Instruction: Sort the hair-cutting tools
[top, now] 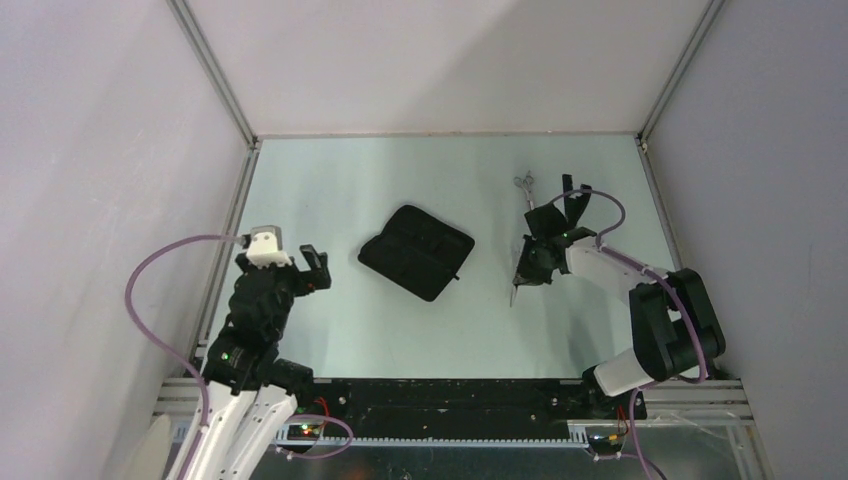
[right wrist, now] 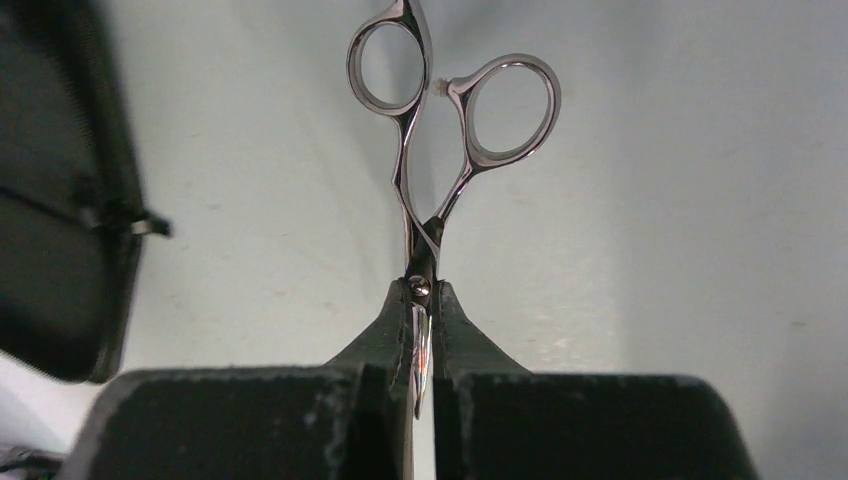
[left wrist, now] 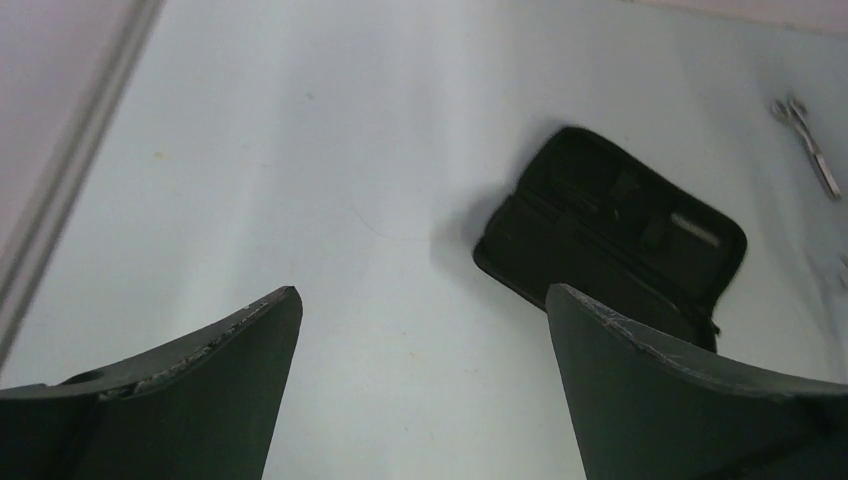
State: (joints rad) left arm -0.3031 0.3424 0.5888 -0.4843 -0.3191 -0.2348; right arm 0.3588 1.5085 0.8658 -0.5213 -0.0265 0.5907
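Gripping one scissors (right wrist: pixel 404 190) at the pivot with the right fingers (right wrist: pixel 437 325) clamped hard on the blades, rings pointing away. Apparently lifted off the bench (top: pixel 350 180), just right of the case (top: pixel 415 250), though hard to confirm.

Holding nothing with the left fingers (top: pixel 305 270), spread wide, well left of the case.

Second scissors (top: pixel 524 183) flat on the bench near the far edge, beyond the right arm. Cannot place the comb for certain; possibly the dark shape just beside those scissors.

Judged early in the sort: nothing set down in a sorted spot, one tool in hand, two more to fetch.
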